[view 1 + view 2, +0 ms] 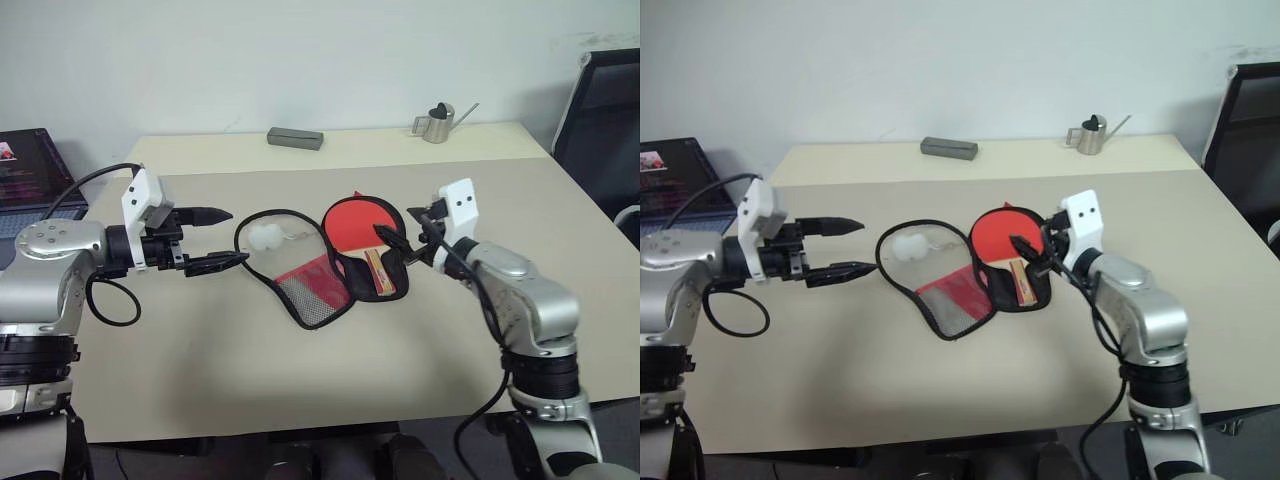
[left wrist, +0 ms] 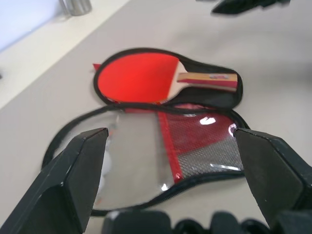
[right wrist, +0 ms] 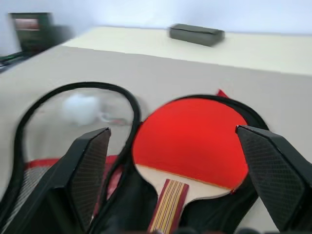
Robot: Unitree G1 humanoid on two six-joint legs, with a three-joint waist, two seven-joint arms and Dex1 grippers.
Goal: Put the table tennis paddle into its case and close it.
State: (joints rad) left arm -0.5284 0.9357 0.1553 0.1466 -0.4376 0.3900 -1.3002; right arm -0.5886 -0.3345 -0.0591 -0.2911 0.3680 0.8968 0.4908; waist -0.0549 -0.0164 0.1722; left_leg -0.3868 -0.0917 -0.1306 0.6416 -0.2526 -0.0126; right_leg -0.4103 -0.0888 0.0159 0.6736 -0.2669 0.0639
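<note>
The table (image 1: 250, 380) is wide and beige, and near its middle the case (image 1: 320, 290) lies unzipped and spread flat in two halves. The half toward the robot's right is black and holds the paddle (image 1: 360, 225), with the round red face away from the robot and the wood handle pointing back toward it, so the long axis runs about from far to near, leaning a little sideways. The other half is the lid, a clear window with a red mesh pocket, and it lies flat on the table toward the left side, its black zipper rim making a loop; white ping-pong balls rest inside this loop. I judge that the paddle is already in place and the step which remains is to fold the lid over it and close the zipper. The left gripper (image 1: 212, 240) hovers just beside the outer edge of the lid, its fingers spread wide and holding nothing, pointing across toward the case. The right gripper (image 1: 400, 240) is above the handle end of the paddle half, its fingers also spread and empty. The lid lies directly before the left fingers, so the left arm seems nearer for lifting it, and the fold must turn over the seam between the halves, toward the right. At the far edge stand a small metal can (image 1: 437, 122) and a grey box (image 1: 295, 138).
</note>
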